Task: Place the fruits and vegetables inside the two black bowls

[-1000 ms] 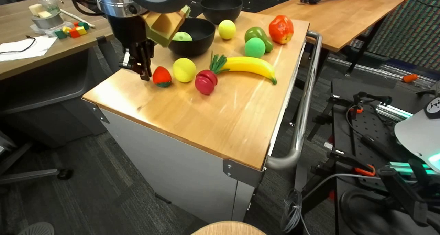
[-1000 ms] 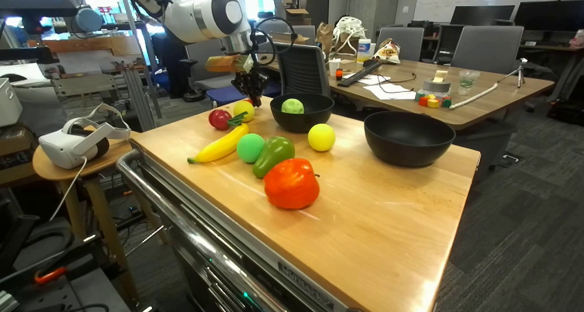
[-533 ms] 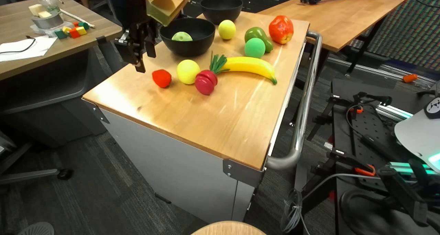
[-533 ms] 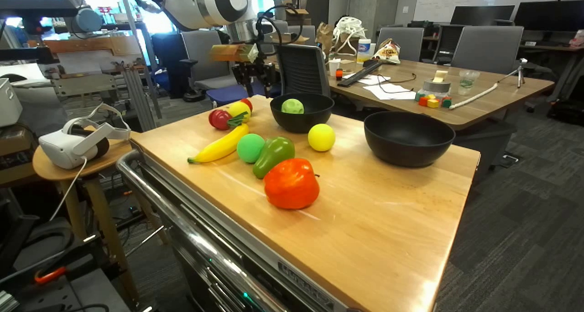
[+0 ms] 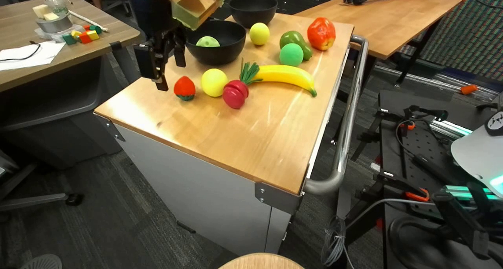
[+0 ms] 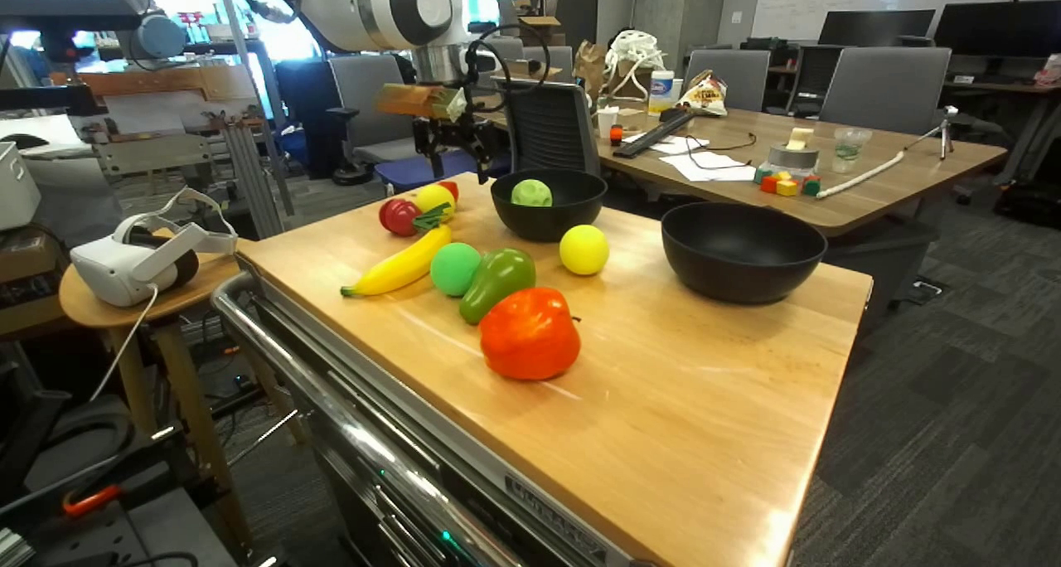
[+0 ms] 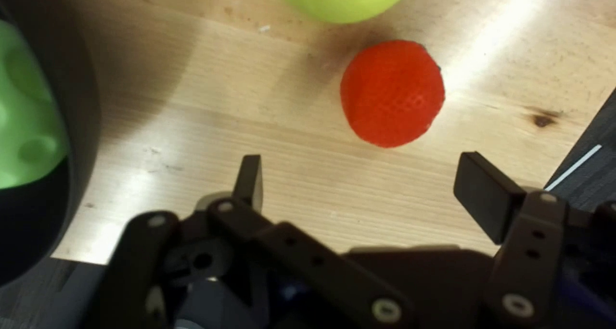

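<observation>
1. In an exterior view, the gripper (image 5: 171,75) hung at upper left, its fingers (image 5: 161,84) spread wide, holding nothing. The strawberry (image 5: 184,86) stood tip up on the cart (image 5: 243,143), below and right of them. Further right came a yellow ball (image 5: 214,82), the radish (image 5: 235,94) and the banana (image 5: 285,73). At upper centre a bowl (image 5: 223,56) held a pale-green ball (image 5: 208,41).
2. In an exterior view, the second bowl (image 6: 738,278) stood at right. A second yellow ball (image 6: 584,250) lay near the middle, the avocado (image 6: 501,281) and green ball (image 6: 454,269) left of it, the pepper (image 6: 530,335) below. The strawberry, left of centre, was mostly hidden behind the first yellow ball.
3. In the wrist view, the fingers stood far apart at lower left and lower right. The strawberry lay above the gap, right of centre, apart from both. A yellow ball was cut off by the top edge; the bowl and its pale-green ball showed at the left edge.
</observation>
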